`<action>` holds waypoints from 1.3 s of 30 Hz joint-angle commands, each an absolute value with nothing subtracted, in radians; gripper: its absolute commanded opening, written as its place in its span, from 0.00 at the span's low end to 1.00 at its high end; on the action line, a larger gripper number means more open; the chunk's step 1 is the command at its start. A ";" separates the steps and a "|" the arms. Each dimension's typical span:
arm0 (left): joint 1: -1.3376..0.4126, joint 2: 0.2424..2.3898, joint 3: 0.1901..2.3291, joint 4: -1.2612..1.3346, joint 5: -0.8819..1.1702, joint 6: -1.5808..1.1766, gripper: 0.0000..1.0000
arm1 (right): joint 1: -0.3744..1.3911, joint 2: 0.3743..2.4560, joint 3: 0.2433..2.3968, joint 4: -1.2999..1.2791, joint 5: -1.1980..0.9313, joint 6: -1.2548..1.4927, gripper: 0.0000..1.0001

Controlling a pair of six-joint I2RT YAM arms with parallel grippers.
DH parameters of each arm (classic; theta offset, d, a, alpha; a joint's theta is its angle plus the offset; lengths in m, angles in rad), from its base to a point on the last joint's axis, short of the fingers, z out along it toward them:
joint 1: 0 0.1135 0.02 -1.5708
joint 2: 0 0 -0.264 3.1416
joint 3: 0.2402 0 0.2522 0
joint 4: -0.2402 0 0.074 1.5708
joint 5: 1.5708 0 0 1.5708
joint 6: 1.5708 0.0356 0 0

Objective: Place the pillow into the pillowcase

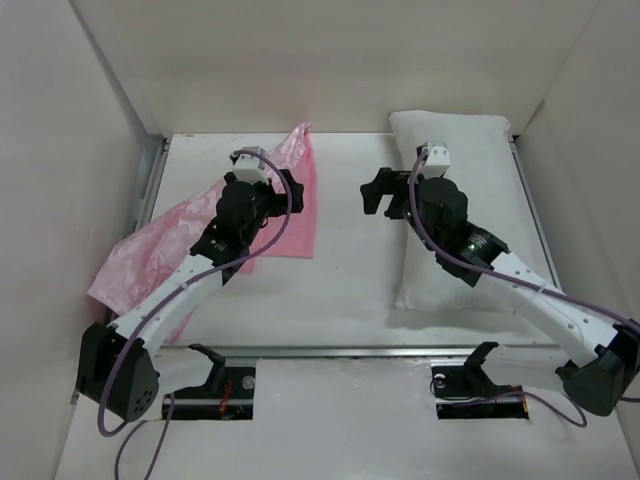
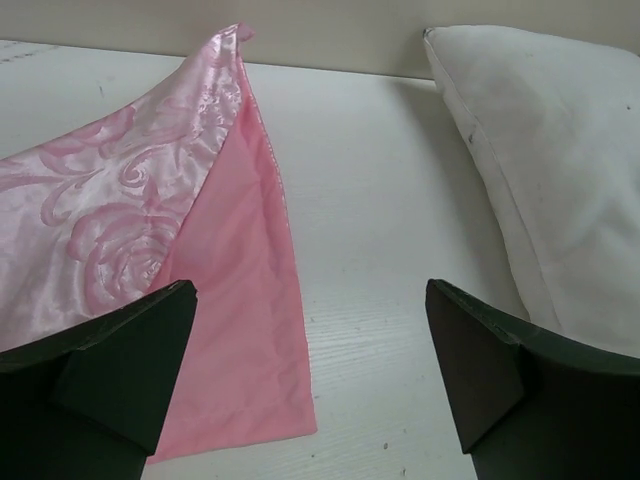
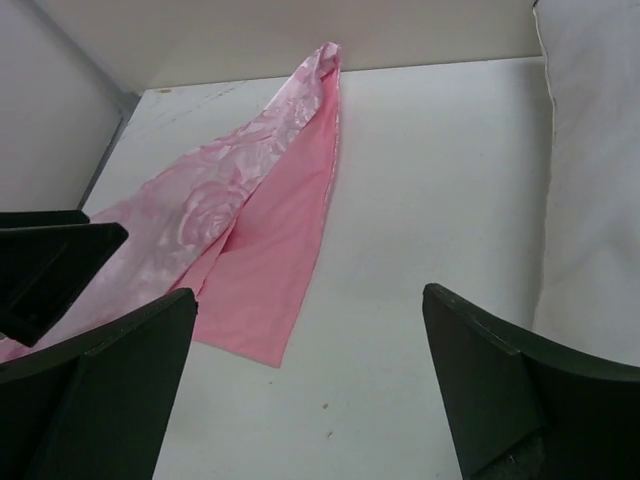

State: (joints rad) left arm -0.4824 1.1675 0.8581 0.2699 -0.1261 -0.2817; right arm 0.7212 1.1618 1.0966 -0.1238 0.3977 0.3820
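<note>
Jaws: we count two pairs, left and right, each spread wide apart and clamped on nothing.
Arms: two, white and black. Our left arm (image 1: 240, 215) hangs over the pink cloth, and our right arm (image 1: 450, 215) hangs over the pillow's left edge.
Pillow: one plump white rectangular fabric pillow (image 1: 490, 170) (image 2: 560, 180) (image 3: 595, 150), lying lengthwise at the right, outside the case.
Pillowcase: one thin, shiny pink satin pillowcase with woven roses (image 1: 140, 255) (image 2: 150, 200) (image 3: 250, 220). It lies slack and diagonal at the left, with one edge folded over to show a plain matte pink face.
Tabletop: one white painted tabletop (image 1: 350, 270). We see a bare strip of it keeping pillow and pillowcase apart.
</note>
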 commanded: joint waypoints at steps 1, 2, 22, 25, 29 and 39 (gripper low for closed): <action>-0.483 1.111 0.873 0.284 -0.181 -0.290 1.00 | 0.723 1.164 1.126 -0.113 0.370 0.397 1.00; -0.483 1.094 0.862 0.272 -0.198 -0.304 1.00 | 0.723 1.184 1.140 -0.164 0.396 0.419 1.00; -0.483 0.867 0.667 -0.050 -0.514 -0.555 1.00 | 0.723 1.923 1.604 -0.268 -0.152 0.199 1.00; -0.483 0.867 0.667 -0.077 -0.541 -0.587 1.00 | 0.723 1.988 1.693 -0.310 -0.199 0.199 1.00; -0.445 0.934 0.667 -0.115 -0.525 -0.635 1.00 | 0.723 2.135 1.788 -0.340 -0.091 0.224 0.96; -0.324 1.069 0.689 -0.124 -0.436 -0.706 0.96 | 0.723 2.247 1.850 -0.393 0.094 0.264 0.98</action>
